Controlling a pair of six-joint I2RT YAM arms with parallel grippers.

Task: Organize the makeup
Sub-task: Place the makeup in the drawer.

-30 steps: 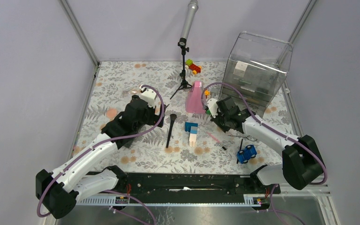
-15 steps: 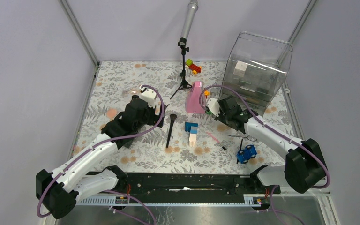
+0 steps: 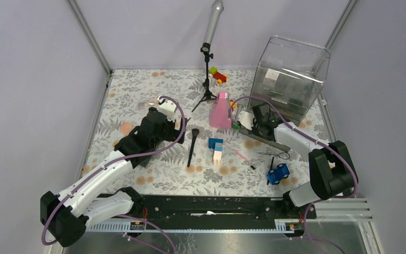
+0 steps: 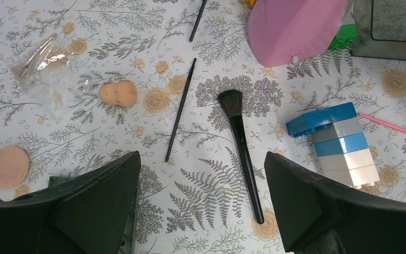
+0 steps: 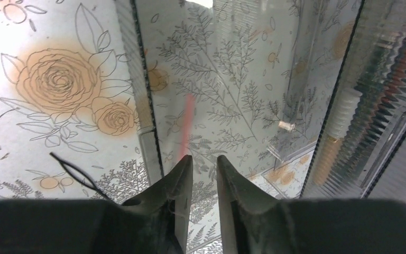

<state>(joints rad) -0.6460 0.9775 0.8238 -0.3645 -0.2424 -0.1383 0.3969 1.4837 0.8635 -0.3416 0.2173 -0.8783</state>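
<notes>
A black powder brush [image 3: 192, 148] lies mid-table; in the left wrist view it [image 4: 240, 143] is beside a thin black brush [image 4: 180, 119]. Peach sponges [image 4: 117, 92] [image 4: 8, 166] lie to the left. A pink pencil [image 3: 240, 155] and a black pencil [image 3: 271, 166] lie to the right. My left gripper [image 3: 178, 128] [image 4: 202, 156] hovers wide open and empty above the brushes. My right gripper [image 3: 258, 115] [image 5: 203, 159] points into an open clear drawer, its jaws a narrow gap apart with nothing between them. A blurred red pencil [image 5: 186, 124] lies just beyond its left fingertip.
The clear drawer organizer [image 3: 291, 74] stands back right. The pink cone [image 3: 221, 110], a microphone stand [image 3: 207, 79], stacked blue and white blocks [image 3: 215, 150], a blue toy car [image 3: 278, 173], a thin wire loop [image 5: 79, 174] and crumpled clear wrap [image 4: 47, 58] stand around.
My right gripper has moved back and to the right, up to the organizer's drawer. The left arm has not moved.
</notes>
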